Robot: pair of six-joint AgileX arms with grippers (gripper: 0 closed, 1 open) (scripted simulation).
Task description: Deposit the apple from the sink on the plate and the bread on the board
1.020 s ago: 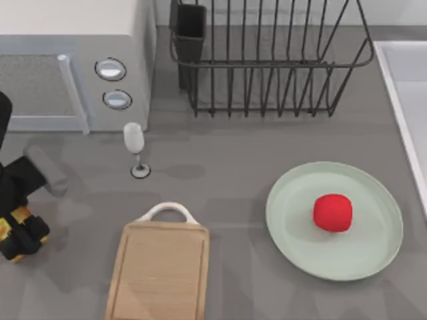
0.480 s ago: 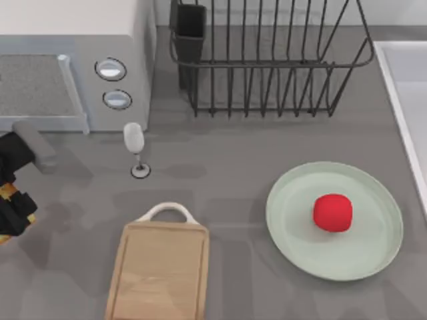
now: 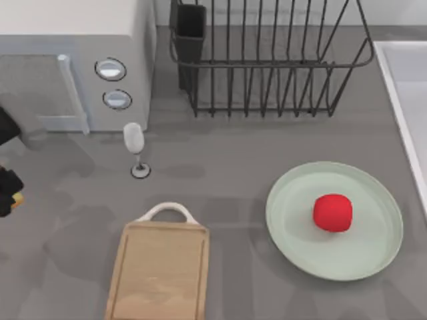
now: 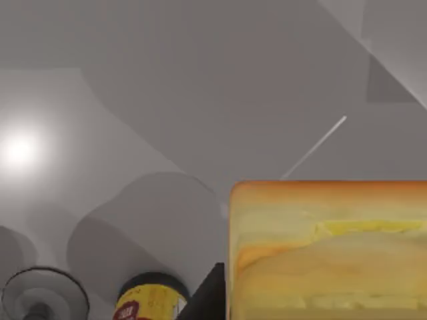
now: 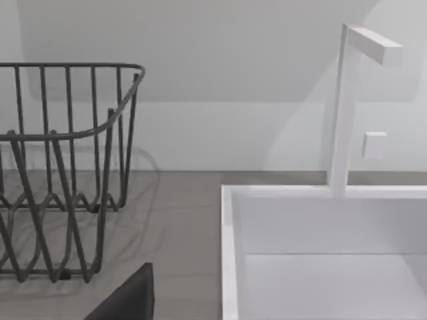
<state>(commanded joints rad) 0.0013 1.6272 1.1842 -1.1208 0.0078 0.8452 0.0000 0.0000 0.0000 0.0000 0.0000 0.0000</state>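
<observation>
Grey countertop (image 3: 220, 180) holds the plate (image 3: 293, 247) with the apple (image 3: 333, 213); at the far left edge, the left gripper (image 3: 5, 193) holds the bread (image 4: 327, 250) tight

You have the red apple (image 3: 333, 213) sitting on the mint-green plate (image 3: 293, 233) at the right, and the sink (image 3: 402, 100) rim runs along the far right edge. The wooden board (image 3: 160, 273) lies bare at the near centre-left, white handle pointing far. You can see the bread (image 4: 327, 250), golden-topped with pale yellow sides, close up in the left wrist view.
</observation>
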